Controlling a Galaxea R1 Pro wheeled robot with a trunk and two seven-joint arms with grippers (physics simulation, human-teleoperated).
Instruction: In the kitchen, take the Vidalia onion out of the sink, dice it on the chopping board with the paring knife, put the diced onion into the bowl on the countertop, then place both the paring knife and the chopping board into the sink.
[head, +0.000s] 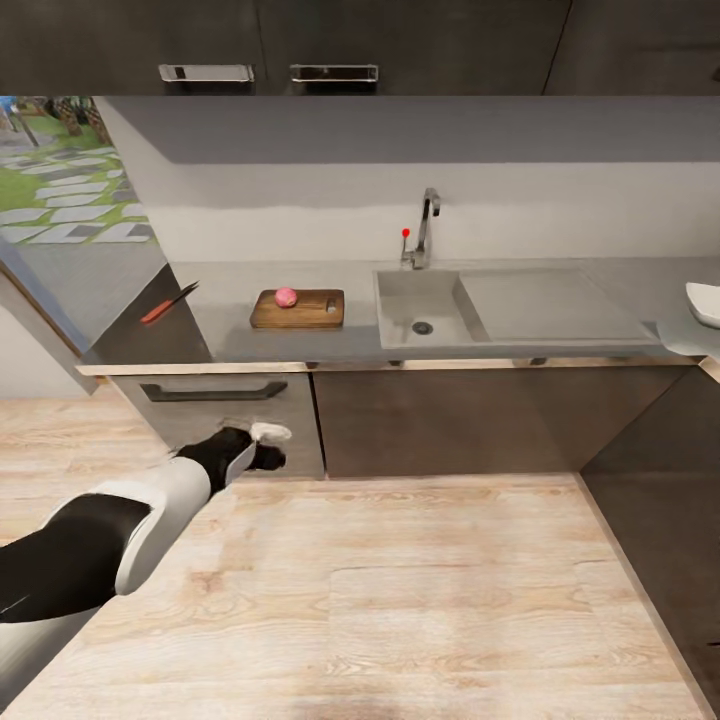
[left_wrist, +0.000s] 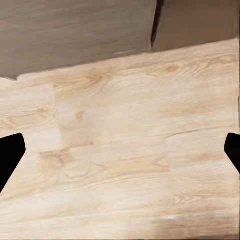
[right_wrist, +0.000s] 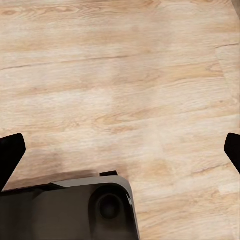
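Onion (head: 286, 296): on board (head: 298, 309), mid-countertop (head: 230, 340), left of sink (head: 420, 312). Knife (head: 168, 304): left end. Bowl (head: 703, 303): right edge. Left gripper (left_wrist: 120, 150), right gripper (right_wrist: 120, 150): fingers spread apart, above floor (head: 400, 600).

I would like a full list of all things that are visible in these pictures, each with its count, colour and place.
Vidalia onion: one, pinkish, on the chopping board.
chopping board: one, brown wood, on the countertop, left of the sink.
paring knife: one, red handle, dark blade, on the countertop, far left.
sink: one, grey, set in the countertop, with drainboard on its right.
tap: one, chrome with red knob, behind the sink.
bowl: one, white, at the right edge, partly cut off.
countertop: one, grey, along the wall.
lower cabinets: dark brown, under the countertop.
floor: pale wood.
left gripper: one, black fingertips wide apart, above the floor.
right gripper: one, black fingertips wide apart, above the floor.
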